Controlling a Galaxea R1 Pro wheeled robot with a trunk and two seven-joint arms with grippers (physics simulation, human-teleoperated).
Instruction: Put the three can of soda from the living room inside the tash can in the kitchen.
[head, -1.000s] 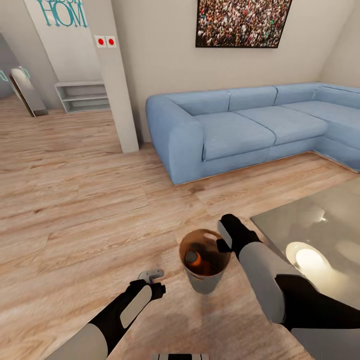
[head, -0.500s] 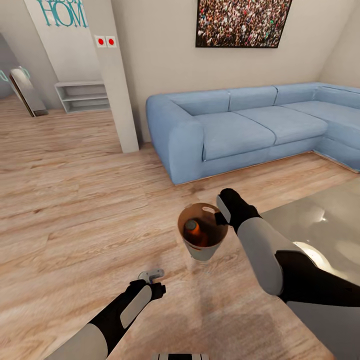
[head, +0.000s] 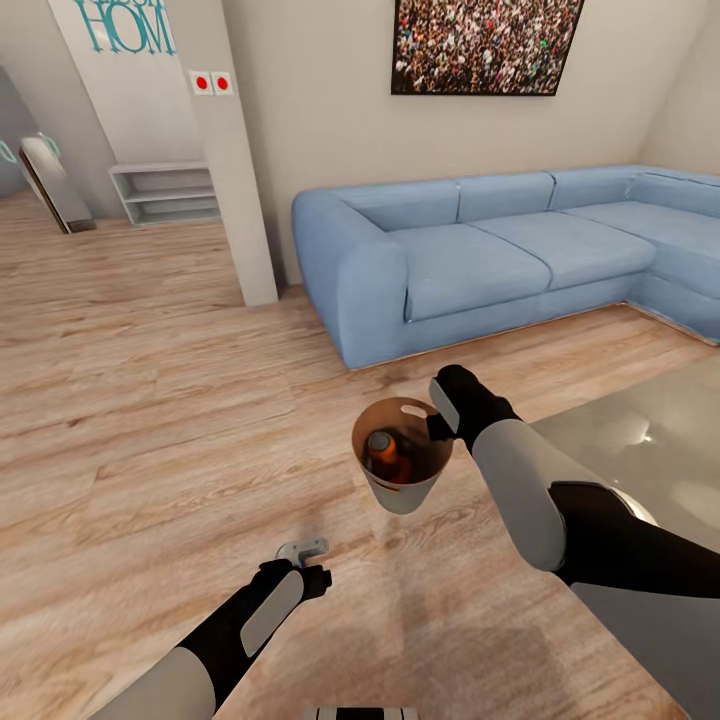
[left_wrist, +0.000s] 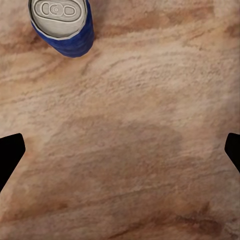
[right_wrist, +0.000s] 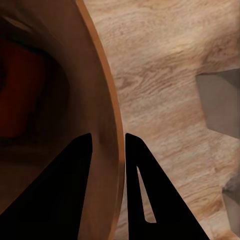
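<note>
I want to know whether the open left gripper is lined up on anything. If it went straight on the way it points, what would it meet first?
Most likely bare wood floor. The left gripper points down at it, and the blue can stands off its line.

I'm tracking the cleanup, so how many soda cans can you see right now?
2: an orange soda can inside the round grey-brown bin, and a blue soda can upright on the wooden floor. A third may be hidden in the bin.

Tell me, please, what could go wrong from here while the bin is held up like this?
The right hand pinches only the rim of the bin, which is off the floor, so it could tilt or slip and spill the orange can inside. The blue can stands on the floor just ahead of the open left hand; a careless reach could knock it over.
</note>
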